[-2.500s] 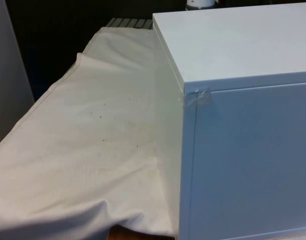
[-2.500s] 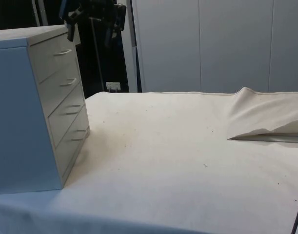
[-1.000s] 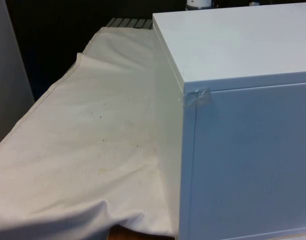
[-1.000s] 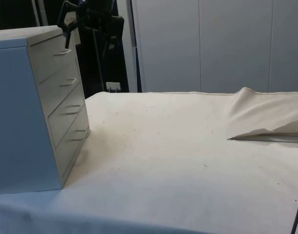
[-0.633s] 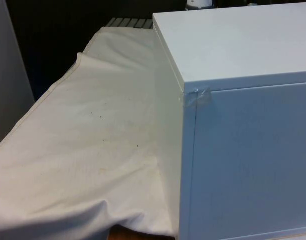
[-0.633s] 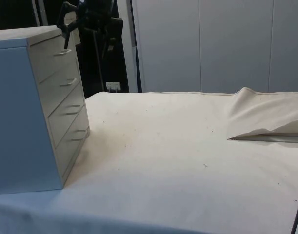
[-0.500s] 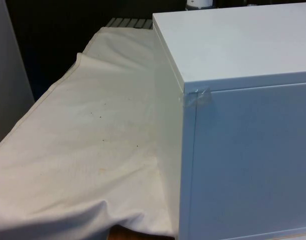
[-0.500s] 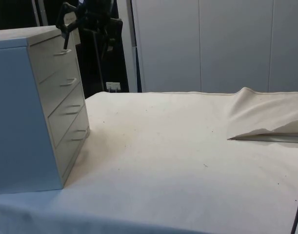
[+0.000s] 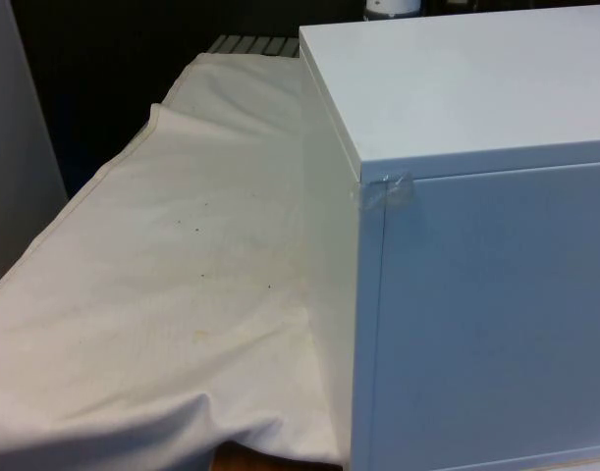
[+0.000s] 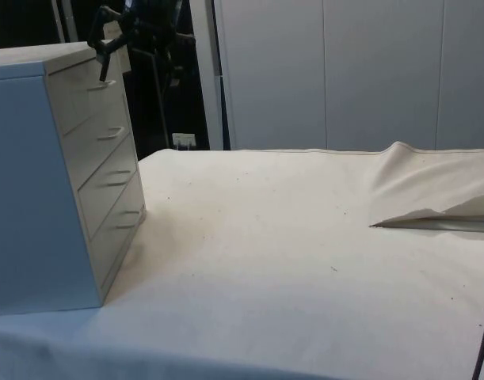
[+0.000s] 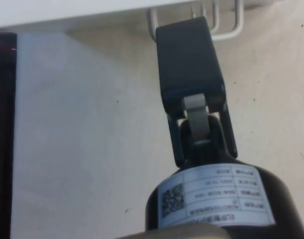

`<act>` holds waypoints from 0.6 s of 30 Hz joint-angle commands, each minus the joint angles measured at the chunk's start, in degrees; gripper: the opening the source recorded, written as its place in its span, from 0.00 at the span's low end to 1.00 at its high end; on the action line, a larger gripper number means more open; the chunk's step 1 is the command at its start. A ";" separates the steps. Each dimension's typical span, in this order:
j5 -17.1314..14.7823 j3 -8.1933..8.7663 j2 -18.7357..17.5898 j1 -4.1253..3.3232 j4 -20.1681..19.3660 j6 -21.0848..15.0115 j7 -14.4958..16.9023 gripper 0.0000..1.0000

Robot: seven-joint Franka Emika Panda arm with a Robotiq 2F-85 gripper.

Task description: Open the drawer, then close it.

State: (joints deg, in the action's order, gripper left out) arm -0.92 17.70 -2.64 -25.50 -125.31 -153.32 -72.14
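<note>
The chest of drawers [image 10: 59,174] stands at the left on the table [image 10: 305,261]; the tool [image 10: 105,65] hangs at the top drawer's handle [image 10: 101,85], grip unclear; all drawers look shut, so next hook and pull.

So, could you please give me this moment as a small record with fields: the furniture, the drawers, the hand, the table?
furniture: chest of drawers, pale, four drawers, standing on the table
drawers: all four look shut, fronts flush
top drawer: shut, not yet pulled
handle: thin bar on the top drawer's front
hand: at the top drawer's front, just above its handle; contact cannot be told
table cover: white cloth, rumpled at one end
other: piece of tape on the chest's top corner
</note>
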 commanded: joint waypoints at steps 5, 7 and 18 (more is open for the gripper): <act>-0.86 0.06 -0.57 0.00 0.17 -1.43 -1.83 1.00; -0.17 0.11 -0.40 0.00 0.00 -0.86 -1.66 1.00; -1.66 0.23 -1.20 0.06 0.46 -2.01 -4.41 1.00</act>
State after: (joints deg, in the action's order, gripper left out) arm -2.35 17.88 -3.55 -25.44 -124.96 -154.58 -76.15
